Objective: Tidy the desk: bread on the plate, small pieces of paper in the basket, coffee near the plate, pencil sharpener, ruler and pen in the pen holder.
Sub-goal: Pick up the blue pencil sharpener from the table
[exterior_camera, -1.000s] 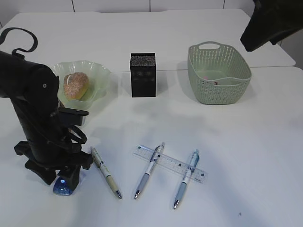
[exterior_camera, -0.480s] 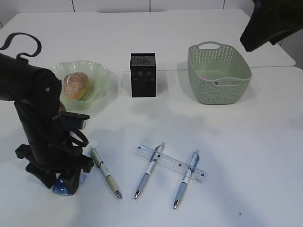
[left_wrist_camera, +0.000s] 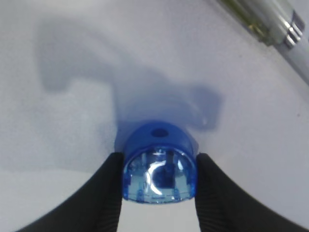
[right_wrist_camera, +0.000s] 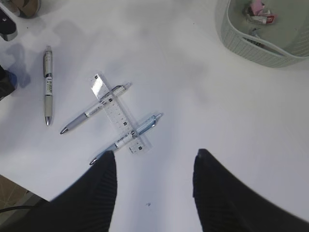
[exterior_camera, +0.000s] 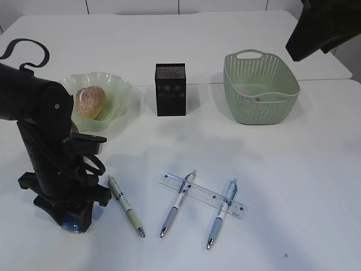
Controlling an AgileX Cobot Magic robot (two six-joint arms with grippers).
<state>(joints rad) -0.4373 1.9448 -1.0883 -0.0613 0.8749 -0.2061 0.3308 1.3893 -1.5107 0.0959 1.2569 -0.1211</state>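
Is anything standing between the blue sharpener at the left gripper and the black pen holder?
Nothing visible: the translucent blue pencil sharpener sits between the left gripper fingers, and bare table leads to the black square pen holder.

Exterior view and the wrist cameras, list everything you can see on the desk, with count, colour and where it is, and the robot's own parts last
Table: one, white, under everything.
Plate: one, pale green, wavy rim, back left.
Bread: one, brown, on the plate.
Pen holder: one, black, back centre.
Basket: one, pale green, back right.
Paper pieces: a few, pink and white, inside the basket.
Ruler: one, clear, front centre, lying across two pens.
Pens: three; a beige one front left, two blue-white ones under the ruler.
Pencil sharpener: one, blue, front left, between the left fingers.
Left gripper: black, fingers on both sides of the sharpener.
Right gripper: black, open, raised above the table.
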